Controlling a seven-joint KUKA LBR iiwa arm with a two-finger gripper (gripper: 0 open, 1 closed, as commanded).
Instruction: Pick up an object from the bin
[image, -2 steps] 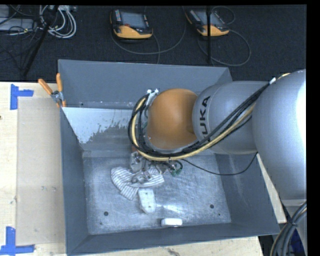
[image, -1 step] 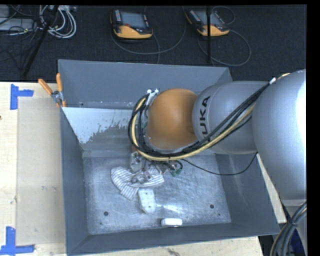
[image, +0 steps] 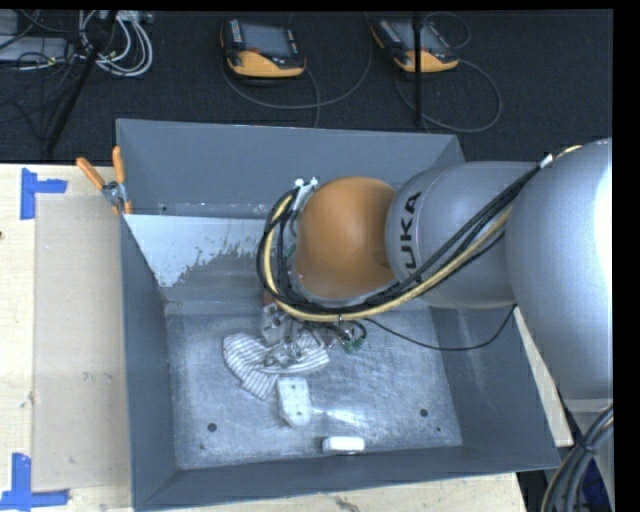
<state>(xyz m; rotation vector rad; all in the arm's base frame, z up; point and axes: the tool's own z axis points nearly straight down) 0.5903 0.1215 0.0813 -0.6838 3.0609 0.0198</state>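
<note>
My gripper (image: 283, 340) reaches down under the orange wrist cover onto a crumpled striped grey-and-white cloth (image: 250, 362) in the middle of the bin floor. Its metal fingers rest on the cloth's right part. Just in front of the cloth lies a small white rounded block (image: 294, 400). A little green piece (image: 352, 341) shows to the right of the fingers, beneath the cables.
A small flat white piece (image: 343, 443) lies near the bin's front wall. The arm and its cables cover the bin's back right. Bare floor lies to the left and right of the cloth.
</note>
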